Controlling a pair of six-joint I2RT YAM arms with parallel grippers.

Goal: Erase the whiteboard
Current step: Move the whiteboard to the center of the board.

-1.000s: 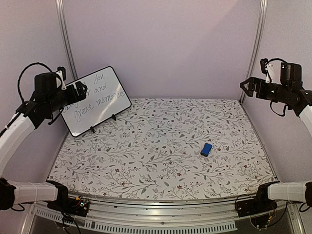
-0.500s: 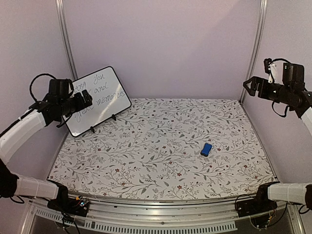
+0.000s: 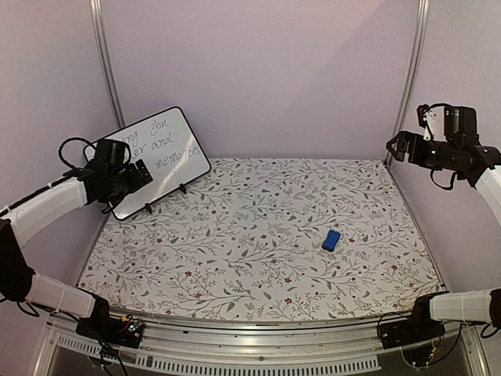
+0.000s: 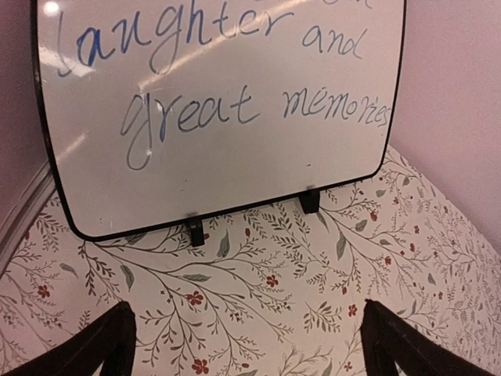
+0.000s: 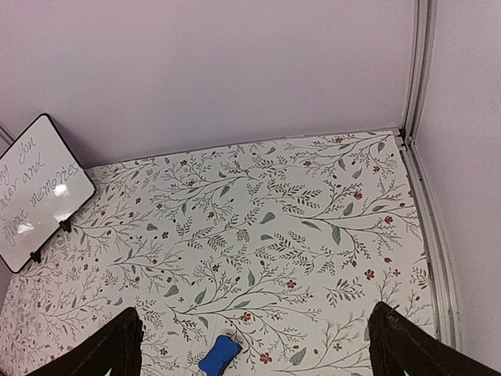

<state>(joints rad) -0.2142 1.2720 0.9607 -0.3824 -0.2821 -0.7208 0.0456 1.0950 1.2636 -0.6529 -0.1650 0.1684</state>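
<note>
The whiteboard (image 3: 176, 153) leans upright at the back left on small black feet, with cursive marker writing on it. In the left wrist view the whiteboard (image 4: 219, 117) fills the upper part, reading "laughter and great memories". My left gripper (image 3: 141, 174) hovers just in front of its lower left part, open and empty (image 4: 246, 317). A small blue eraser block (image 3: 332, 240) lies on the table right of centre. My right gripper (image 3: 395, 142) hangs high at the right wall, open and empty (image 5: 254, 313), with the eraser (image 5: 219, 354) below it and the whiteboard (image 5: 35, 196) far off.
A floral cloth (image 3: 250, 227) covers the table. Purple walls close in the back and sides, with metal posts at the back left (image 3: 106, 63) and back right (image 3: 412, 70). An aluminium rail (image 3: 250, 356) runs along the near edge.
My left arm has come down and drawn in toward the whiteboard's lower left part. My right gripper has shifted slightly. The eraser and whiteboard have not moved.
</note>
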